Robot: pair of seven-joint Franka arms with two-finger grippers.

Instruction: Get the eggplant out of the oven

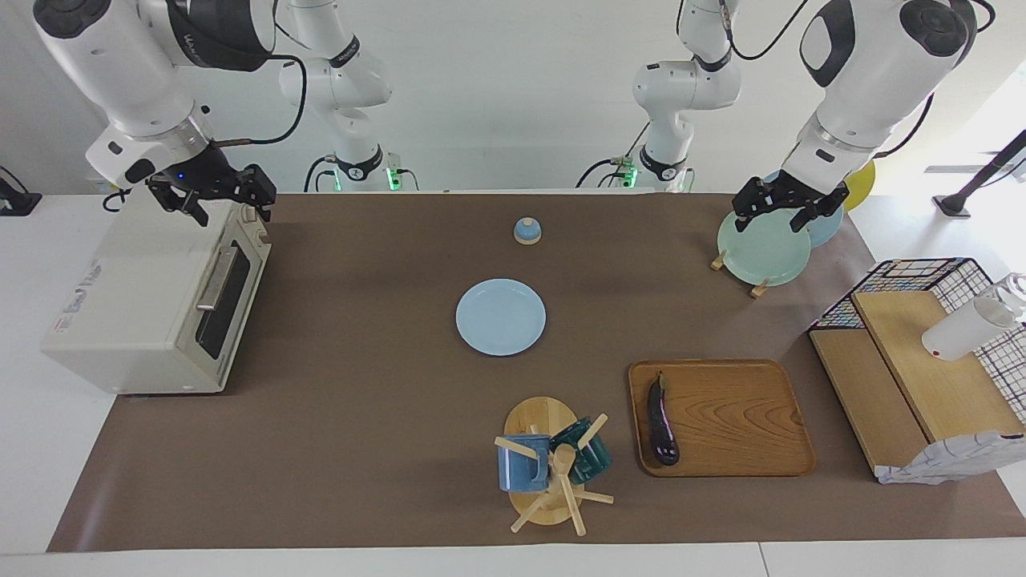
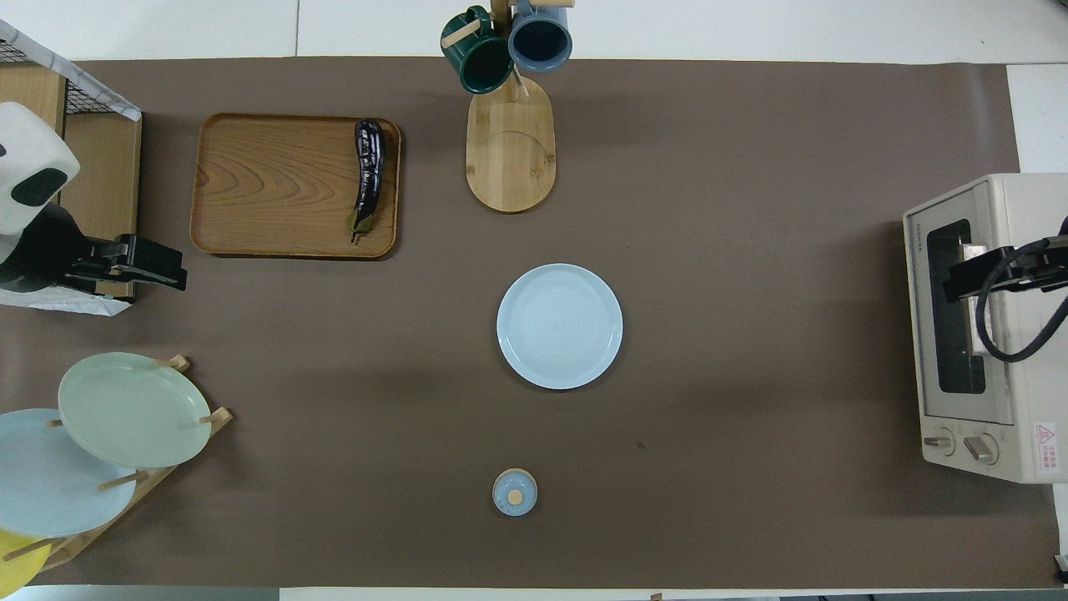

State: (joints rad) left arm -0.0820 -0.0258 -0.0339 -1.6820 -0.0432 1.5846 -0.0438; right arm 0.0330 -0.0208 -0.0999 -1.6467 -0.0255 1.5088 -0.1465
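Eggplant [image 1: 662,422] rests on the wooden tray [image 1: 745,401], lower right; oven [image 1: 152,308] door shut (task looks done). Right gripper [image 1: 215,210] and left gripper [image 1: 787,210]: empty, spread can't tell; keep them clear.

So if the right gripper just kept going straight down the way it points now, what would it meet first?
Most likely the table top just in front of the oven door: the right gripper hangs over it, pointing down. Height above it is hard to judge.
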